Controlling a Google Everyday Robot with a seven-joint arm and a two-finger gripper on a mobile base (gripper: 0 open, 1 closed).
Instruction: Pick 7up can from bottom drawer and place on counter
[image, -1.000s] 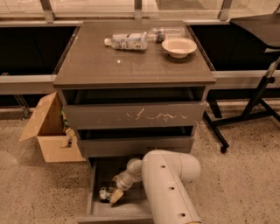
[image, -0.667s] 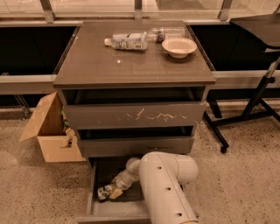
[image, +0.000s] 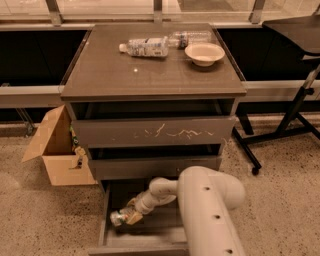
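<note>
camera view: looking down at a dark grey cabinet with three drawers, on a speckled floor (image: 280, 210).
arm: a thick white arm (image: 210, 210) is rising from the lower right of the frame and bending left into the lowest drawer.
gripper: the gripper (image: 127, 216) is sitting low inside the bottom drawer (image: 103, 220), at lower left of centre, pointing left.
fingers: the tan fingers (image: 134, 218) are closing on the can, one on each side of it.
can: the 7up can (image: 116, 218) is lying tilted in the gripper's grasp, inside the bottom drawer near its left wall, silvery with green marks.
bottom drawer: it is standing pulled open, its front at the bottom edge of the frame.
upper drawers: the scratched drawer (image: 150, 132) and the middle drawer (image: 155, 167) are both sitting slightly open above it.
counter: the counter (image: 150, 75) is filling the upper middle of the frame, glossy and grey-brown.
on the counter: two clear bottles, one (image: 145, 47) lying at upper centre and another (image: 192, 37) just right of it, and a pale bowl (image: 204, 53) sitting beside them at the right.
left of cabinet: an open cardboard box (image: 55, 150) is resting on the floor against the cabinet's side.
right of cabinet: a black stand (image: 295, 115) is standing at the right edge.
</note>
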